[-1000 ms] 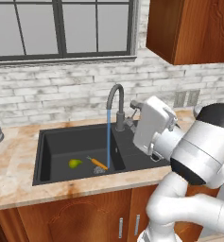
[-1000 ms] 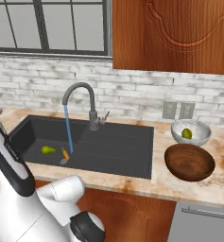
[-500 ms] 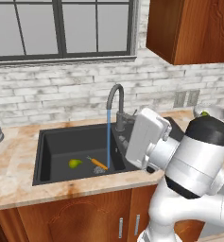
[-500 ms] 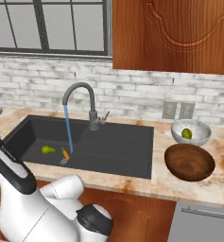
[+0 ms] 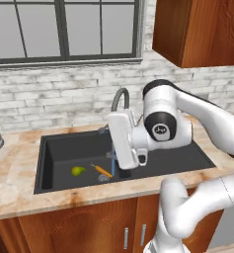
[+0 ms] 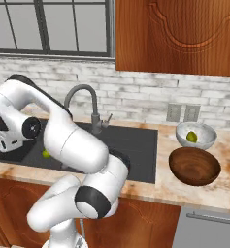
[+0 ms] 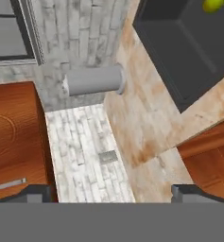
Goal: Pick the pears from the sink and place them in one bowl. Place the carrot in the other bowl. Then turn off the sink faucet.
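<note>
One pear (image 5: 78, 170) lies on the floor of the black sink (image 5: 64, 148), with the orange carrot (image 5: 102, 171) just right of it near the drain. Water runs from the grey faucet (image 5: 119, 101). My gripper (image 5: 117, 142) hangs over the middle of the sink, turned leftward. In the hand view the gripper (image 7: 112, 193) is open, fingertips (image 7: 35, 194) far apart and nothing between them, with the pear (image 7: 212, 4) at the top right. The second pear (image 6: 191, 137) sits in the grey bowl (image 6: 206, 131). Beside it stands the brown bowl (image 6: 194, 166), holding nothing. My arm hides the sink's left part in the right base view.
A grey cylinder (image 7: 94, 79) stands on the counter (image 7: 142, 113) left of the sink, by the brick wall. The faucet lever (image 6: 106, 117) sticks out to the right of the faucet base. Wall outlets (image 6: 179, 112) sit behind the bowls.
The arm has swung from the right side of the sink leftward, carrying the hand over the middle of the basin. The pears, carrot and bowls have not moved.
</note>
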